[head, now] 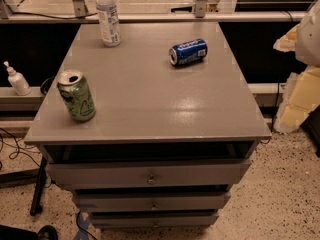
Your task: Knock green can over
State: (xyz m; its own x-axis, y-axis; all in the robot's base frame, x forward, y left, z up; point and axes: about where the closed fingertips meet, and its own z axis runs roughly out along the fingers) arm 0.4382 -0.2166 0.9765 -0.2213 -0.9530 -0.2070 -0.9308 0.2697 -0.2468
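The green can (76,97) stands upright near the front left corner of the grey cabinet top (150,104). It is light green with darker print and an opened silver top. My gripper (304,59) shows as pale white and cream parts at the right edge of the view. It is off the cabinet's right side and far from the can, with nothing in contact with it.
A blue soda can (188,51) lies on its side at the back right of the top. A clear plastic bottle (107,16) with a white label stands at the back left. A small white bottle (16,79) sits on a ledge to the left. Drawers are below the top.
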